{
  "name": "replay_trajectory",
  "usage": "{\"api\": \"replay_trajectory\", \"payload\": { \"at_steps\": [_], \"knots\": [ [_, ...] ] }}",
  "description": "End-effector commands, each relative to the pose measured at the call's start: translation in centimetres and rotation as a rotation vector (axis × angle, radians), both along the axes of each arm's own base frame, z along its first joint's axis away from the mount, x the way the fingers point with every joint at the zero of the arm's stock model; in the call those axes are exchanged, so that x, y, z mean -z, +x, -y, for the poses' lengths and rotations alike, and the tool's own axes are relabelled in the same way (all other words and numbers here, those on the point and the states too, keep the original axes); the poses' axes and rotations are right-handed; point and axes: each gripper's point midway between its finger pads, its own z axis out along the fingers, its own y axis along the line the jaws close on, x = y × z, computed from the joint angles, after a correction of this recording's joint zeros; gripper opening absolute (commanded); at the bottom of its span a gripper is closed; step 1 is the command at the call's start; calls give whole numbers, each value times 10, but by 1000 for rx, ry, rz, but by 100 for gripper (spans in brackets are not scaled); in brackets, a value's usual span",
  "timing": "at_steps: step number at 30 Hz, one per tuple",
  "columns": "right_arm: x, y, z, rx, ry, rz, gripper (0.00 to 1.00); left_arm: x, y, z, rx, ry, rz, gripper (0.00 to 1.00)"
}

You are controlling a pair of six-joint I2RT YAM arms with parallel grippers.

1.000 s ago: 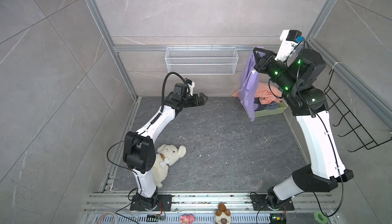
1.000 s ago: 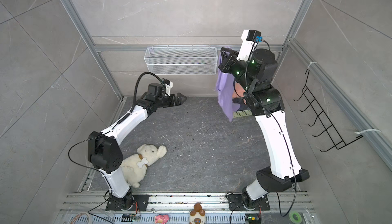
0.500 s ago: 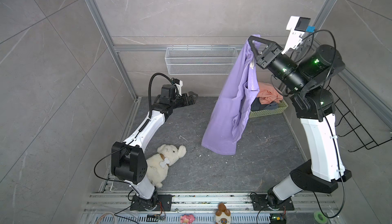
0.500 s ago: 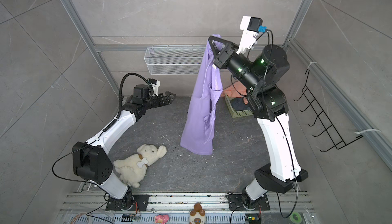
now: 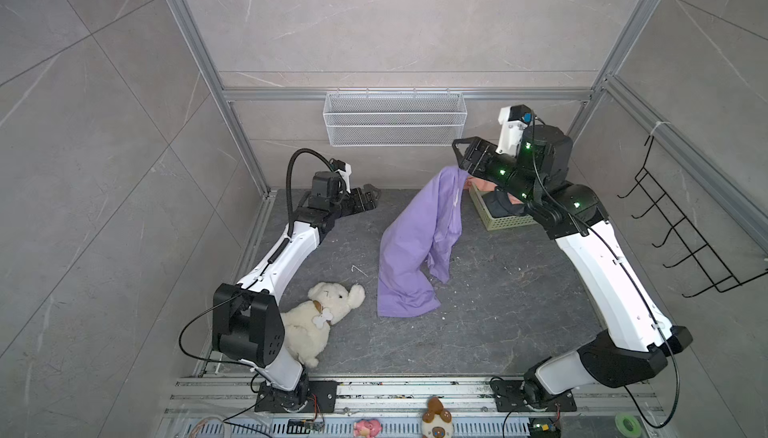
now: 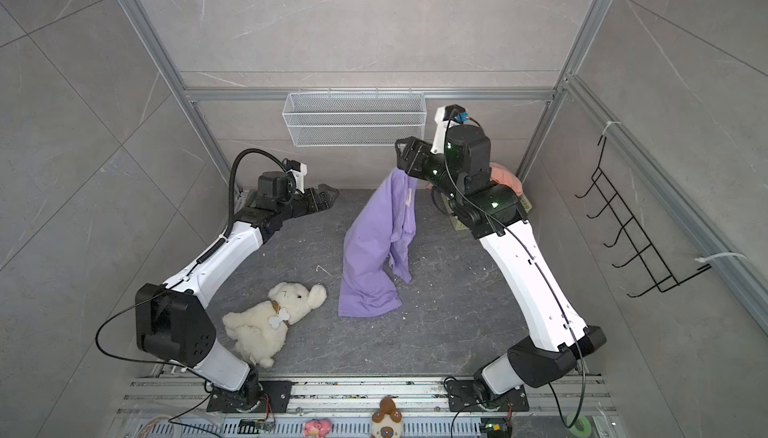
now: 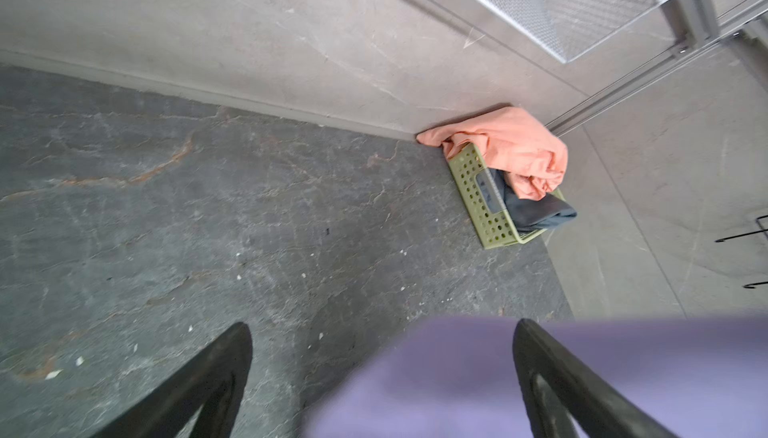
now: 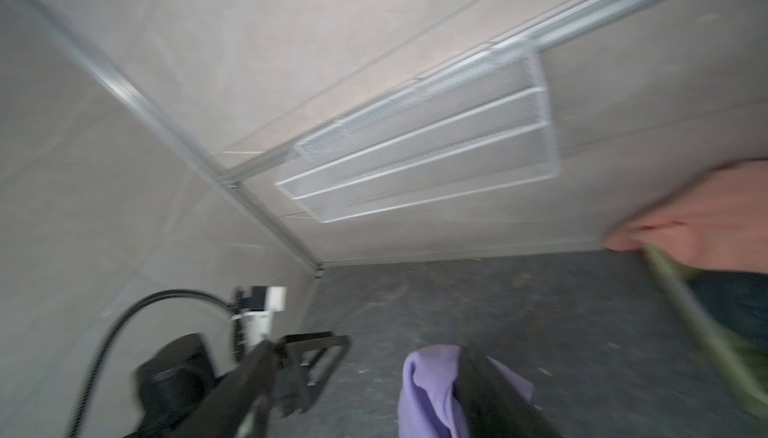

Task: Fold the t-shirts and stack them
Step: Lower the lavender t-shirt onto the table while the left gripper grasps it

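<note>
The lilac t-shirt no longer hangs high. Its hem now slumps on the surface near the middle, and its top end drapes over one finger of the right tool, whose jaws stand apart. The right arm has dropped, its forearm about level. The left tool hovers at the back left, spread wide.

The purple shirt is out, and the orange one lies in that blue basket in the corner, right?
Not quite: the basket is green, not blue, as the left wrist view shows. The orange shirt does lie in it in the corner, and the purple shirt is out.
</note>
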Motion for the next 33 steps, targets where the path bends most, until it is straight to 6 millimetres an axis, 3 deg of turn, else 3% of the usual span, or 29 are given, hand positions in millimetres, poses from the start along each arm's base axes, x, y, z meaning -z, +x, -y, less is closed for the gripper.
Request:
{"api": "replay_trajectory", "payload": {
  "at_steps": [1, 7, 12, 17, 26, 33],
  "knots": [
    [44, 3, 74, 287, -197, -151, 80, -1, -11, -1, 20, 58, -20, 99],
    [91, 6, 65, 242, -217, -259, 80, 44, -54, 26, 147, 193, -165, 98],
    [177, 0, 53, 218, -158, -460, 78, 82, -104, 62, 289, 342, -244, 96],
    [260, -15, 44, 223, -47, -609, 77, 112, -141, 89, 378, 413, -289, 93],
    [343, -17, 29, 175, -41, -742, 73, 163, -205, 134, 565, 520, -341, 77],
    [394, -13, 29, 143, -129, -804, 67, 181, -223, 165, 581, 575, -329, 72]
  ]
}}
